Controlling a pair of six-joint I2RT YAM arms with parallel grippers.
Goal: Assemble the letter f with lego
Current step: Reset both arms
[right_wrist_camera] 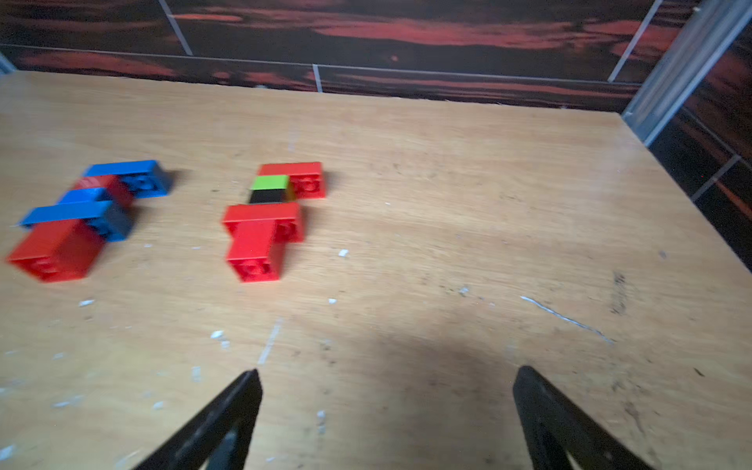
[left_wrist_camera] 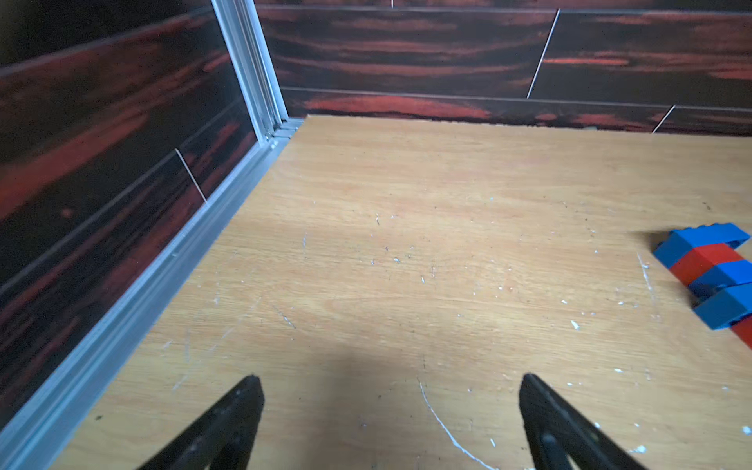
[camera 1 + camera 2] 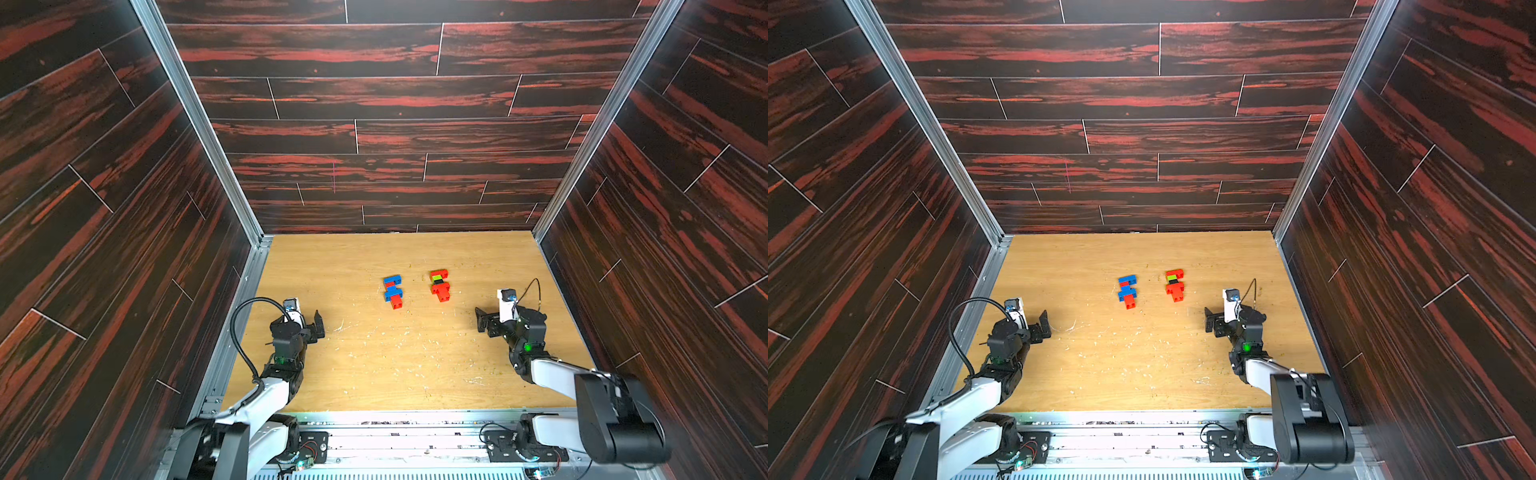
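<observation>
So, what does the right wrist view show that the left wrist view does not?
Only the right wrist view: the red, green and black lego cluster and the open right gripper. Only the left wrist view: the open left gripper. Both: the blue and red lego cluster, cut off at the frame edge in the left wrist view, the wooden table and the dark wall panels.

A scuffed light-wood tabletop [image 3: 374, 365], flecked with white chips, sat enclosed by dark red-streaked wood-grain wall panels [image 3: 374, 95] and aluminium corner rails [image 3: 205, 124].
</observation>
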